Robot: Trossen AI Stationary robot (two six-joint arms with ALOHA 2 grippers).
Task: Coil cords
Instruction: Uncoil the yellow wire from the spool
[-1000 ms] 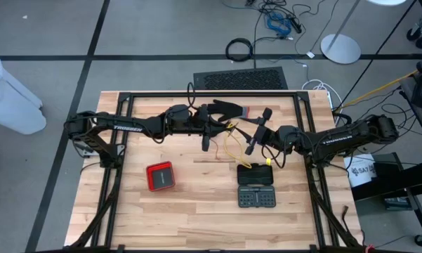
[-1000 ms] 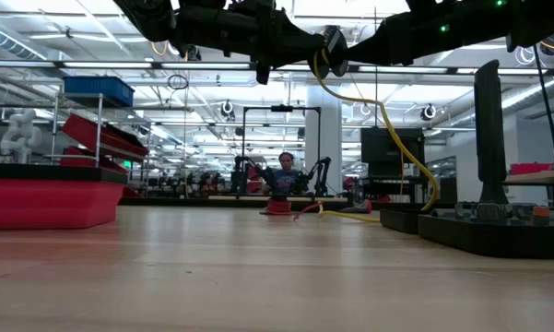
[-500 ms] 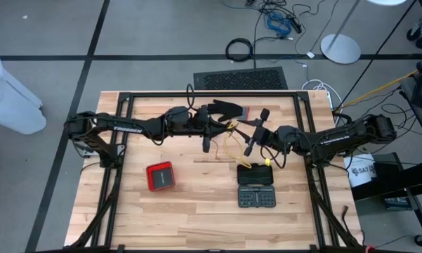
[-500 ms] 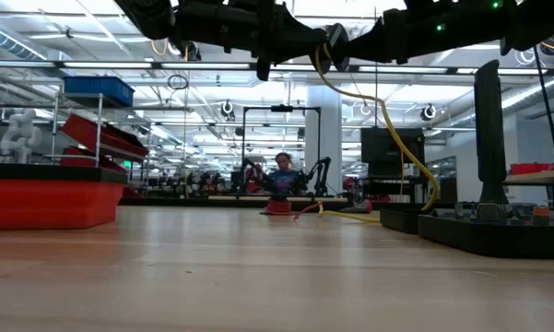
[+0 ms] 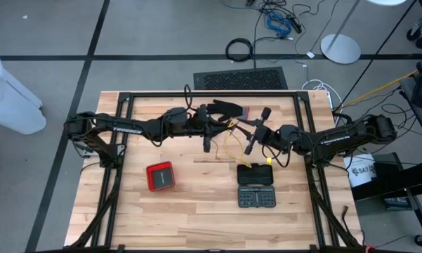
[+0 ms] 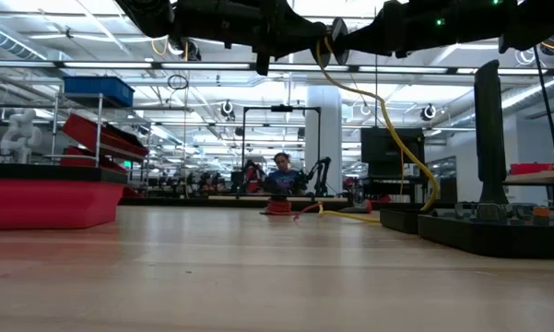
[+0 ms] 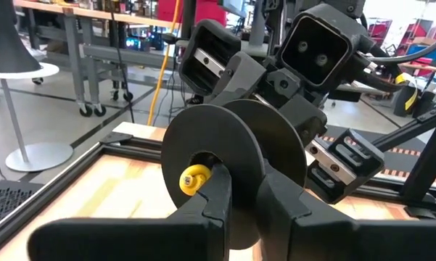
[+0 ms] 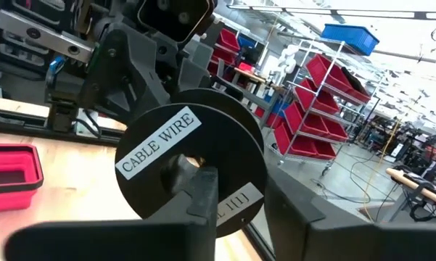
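A black spool labelled CABLE WIRE hangs high above the table's middle, between my two level grippers. A yellow cord runs from the spool down to the table. One cord end pokes out through the spool's flange. My left gripper comes from the table's left and is shut on the spool. My right gripper comes from the right and faces the labelled flange. Its fingers stand on either side of that flange's lower rim with a gap; I cannot tell whether they touch it. My left gripper pinches the spool's lower rim between its two fingers, coming level from the table's left. The fingers themselves hide the exact place of contact. The spool is lifted clear of the table, its flanges upright, and the cord hangs slack below it.
A black glove with a red cuff lies on the table behind the grippers. A red box sits at the near left, and a black tool case at the near right, close to the cord's lower end.
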